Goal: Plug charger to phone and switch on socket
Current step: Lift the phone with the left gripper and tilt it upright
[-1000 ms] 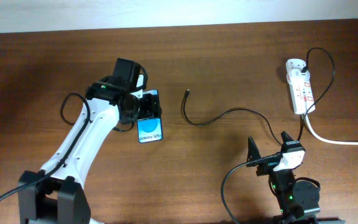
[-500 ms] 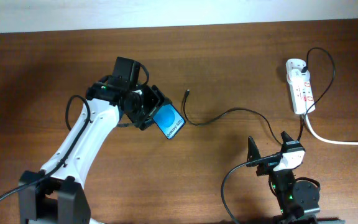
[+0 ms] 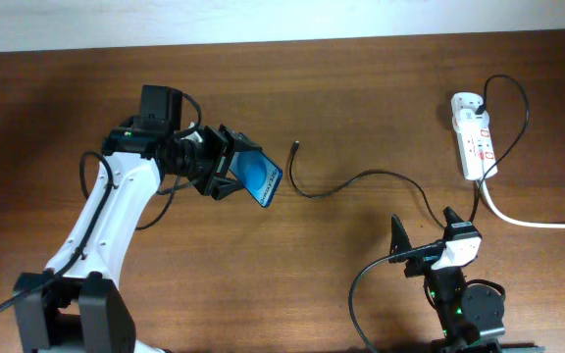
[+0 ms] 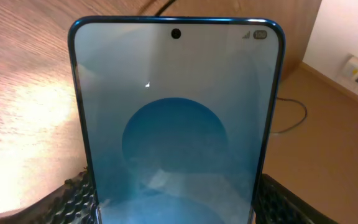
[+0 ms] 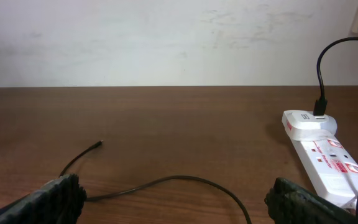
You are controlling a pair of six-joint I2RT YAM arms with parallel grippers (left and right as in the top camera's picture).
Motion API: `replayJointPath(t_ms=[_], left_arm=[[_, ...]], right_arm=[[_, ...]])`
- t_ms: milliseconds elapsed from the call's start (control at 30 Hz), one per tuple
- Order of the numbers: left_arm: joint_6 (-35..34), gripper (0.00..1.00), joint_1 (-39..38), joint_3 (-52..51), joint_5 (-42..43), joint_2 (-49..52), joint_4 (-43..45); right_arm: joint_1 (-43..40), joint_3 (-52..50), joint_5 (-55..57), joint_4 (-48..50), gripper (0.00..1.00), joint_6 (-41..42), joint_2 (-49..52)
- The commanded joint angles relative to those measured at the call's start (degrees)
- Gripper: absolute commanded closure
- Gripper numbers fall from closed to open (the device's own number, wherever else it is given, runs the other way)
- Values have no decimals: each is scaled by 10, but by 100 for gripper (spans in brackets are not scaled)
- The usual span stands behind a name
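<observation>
My left gripper is shut on the phone, a slim black-framed phone with a blue screen, and holds it tilted above the table. In the left wrist view the phone fills the frame between my fingers. The charger cable is a thin black line on the table; its small plug lies just right of the phone. It also shows in the right wrist view. The white socket strip lies at the far right, also in the right wrist view. My right gripper is open and empty near the front edge.
A thick white cord runs from the socket off the right edge. A black cable loops above the socket and plugs into its top. A pale wall edge borders the far side of the table.
My left gripper has lifted the phone off the table, turned it and tilted it on edge, with its lower end now toward the charger plug. The right arm has not moved.
</observation>
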Motion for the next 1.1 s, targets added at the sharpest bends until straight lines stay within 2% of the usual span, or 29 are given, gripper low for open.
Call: replayJointPath(t_ms=[0, 100, 400, 667, 1067], left_arm=[[-15, 100, 1, 0, 46, -20, 1], [-48, 100, 1, 0, 47, -20, 2], [-57, 100, 1, 0, 63, -20, 4], [-187, 100, 7, 0, 120, -20, 3], [-297, 100, 22, 0, 128, -20, 1]], right_arm=[[-2, -3, 1, -3, 2, 2, -3], [-2, -3, 1, -2, 2, 2, -3], [-2, -3, 1, -2, 2, 2, -3], [-2, -3, 1, -2, 2, 2, -3], [-2, -3, 1, -3, 2, 2, -3]])
